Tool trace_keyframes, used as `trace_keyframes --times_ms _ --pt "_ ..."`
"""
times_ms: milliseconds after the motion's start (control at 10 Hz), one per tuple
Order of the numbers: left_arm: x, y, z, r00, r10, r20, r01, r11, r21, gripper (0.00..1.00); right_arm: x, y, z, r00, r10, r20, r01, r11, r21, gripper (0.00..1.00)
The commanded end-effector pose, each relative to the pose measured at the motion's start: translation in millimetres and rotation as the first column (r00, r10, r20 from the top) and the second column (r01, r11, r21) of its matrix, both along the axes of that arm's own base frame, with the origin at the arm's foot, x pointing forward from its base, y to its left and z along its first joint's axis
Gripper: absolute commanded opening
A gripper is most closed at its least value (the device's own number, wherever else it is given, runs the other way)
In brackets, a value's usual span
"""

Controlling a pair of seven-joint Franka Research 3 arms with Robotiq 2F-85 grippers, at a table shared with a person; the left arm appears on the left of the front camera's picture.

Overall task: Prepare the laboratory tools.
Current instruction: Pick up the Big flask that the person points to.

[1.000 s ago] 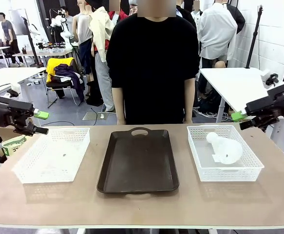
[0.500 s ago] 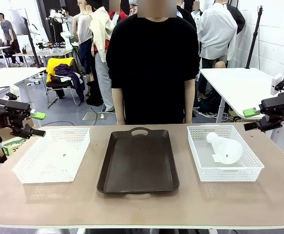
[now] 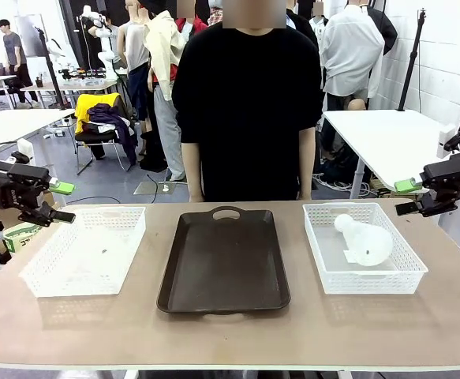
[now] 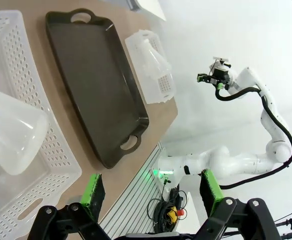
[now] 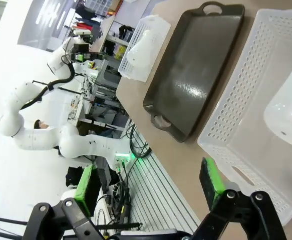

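Note:
One frosted-white conical flask (image 3: 364, 239) lies on its side in the right lattice basket (image 3: 372, 283); the right wrist view shows its wide base (image 5: 291, 110). A second flask (image 4: 10, 135) lies on its side in the left basket (image 3: 40, 272), faint in the front view. My left gripper (image 3: 62, 202) hangs open off the table's left edge, level with the left basket's far end. Past the table's right edge my right gripper (image 3: 407, 197) is open, beside the right basket's far corner. Both wrist views show open jaws (image 4: 152, 192) (image 5: 150, 189) with nothing between them.
A dark brown tray (image 3: 223, 260) with handle holes lies between the baskets. A person in a black shirt (image 3: 245, 103) stands at the far side behind the tray. White tables (image 3: 387, 138) stand beyond the table on both sides.
My right gripper has drawn back to the right, away from the right basket. My left gripper has barely moved. Flasks, baskets and tray have not moved.

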State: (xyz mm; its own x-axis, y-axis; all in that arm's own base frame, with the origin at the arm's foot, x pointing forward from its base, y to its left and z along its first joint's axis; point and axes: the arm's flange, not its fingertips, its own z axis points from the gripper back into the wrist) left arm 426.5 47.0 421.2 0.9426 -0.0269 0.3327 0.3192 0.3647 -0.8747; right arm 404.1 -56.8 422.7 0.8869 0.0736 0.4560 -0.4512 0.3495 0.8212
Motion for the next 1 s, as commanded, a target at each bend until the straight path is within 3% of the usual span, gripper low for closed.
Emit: trace_keyframes --times_ms 0,900 --pt "0.3 0.3 0.4 1.000 0.002 0.003 -0.002 1.000 0.001 1.00 0.3 1.1 1.1 1.000 0.000 0.008 0.000 1.000 0.017 1.00" --pt "0.3 0.3 0.4 1.000 0.002 0.003 -0.002 1.000 0.001 1.00 0.3 1.1 1.1 1.000 0.000 0.008 0.000 1.000 0.017 1.00"
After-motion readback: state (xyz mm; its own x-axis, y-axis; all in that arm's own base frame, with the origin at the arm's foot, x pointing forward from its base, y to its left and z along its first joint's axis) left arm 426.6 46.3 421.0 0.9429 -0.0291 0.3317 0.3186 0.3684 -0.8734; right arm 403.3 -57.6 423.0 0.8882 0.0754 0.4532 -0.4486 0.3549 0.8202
